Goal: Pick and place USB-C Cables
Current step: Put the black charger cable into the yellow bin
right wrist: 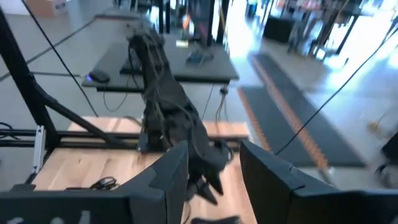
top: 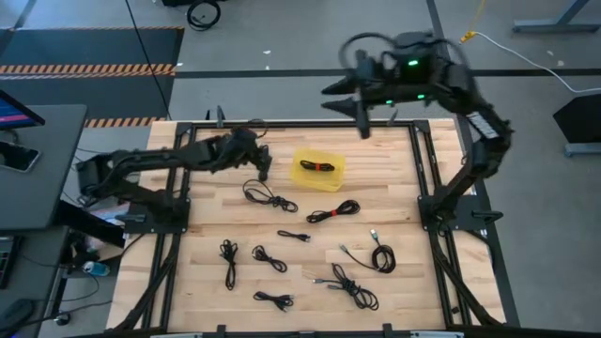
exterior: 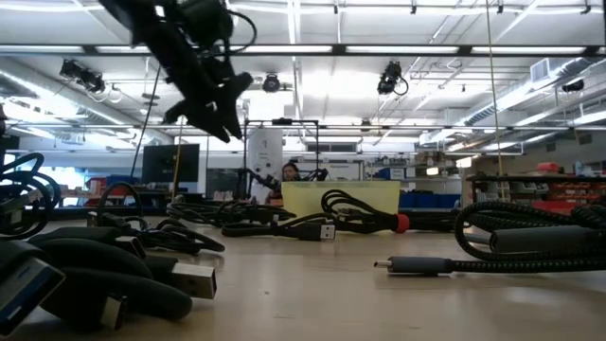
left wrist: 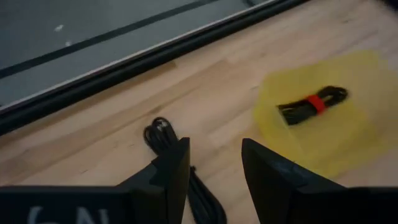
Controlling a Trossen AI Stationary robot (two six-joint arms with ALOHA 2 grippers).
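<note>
While the left gripper (left wrist: 214, 171), jaws parted and empty, is hovering beside the yellow tray (top: 334, 170), it probably should be lowering squarely over the cable (left wrist: 163, 135) nearest that tray.

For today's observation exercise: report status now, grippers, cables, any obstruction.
Left gripper open, empty, beside the yellow tray. Right gripper open, raised at far edge. One red-banded cable in tray; others loose. Nothing blocking.

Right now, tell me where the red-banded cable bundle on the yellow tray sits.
In the high view the red-banded cable bundle lies on the yellow tray, at the table's far middle, just right of the left gripper.
</note>
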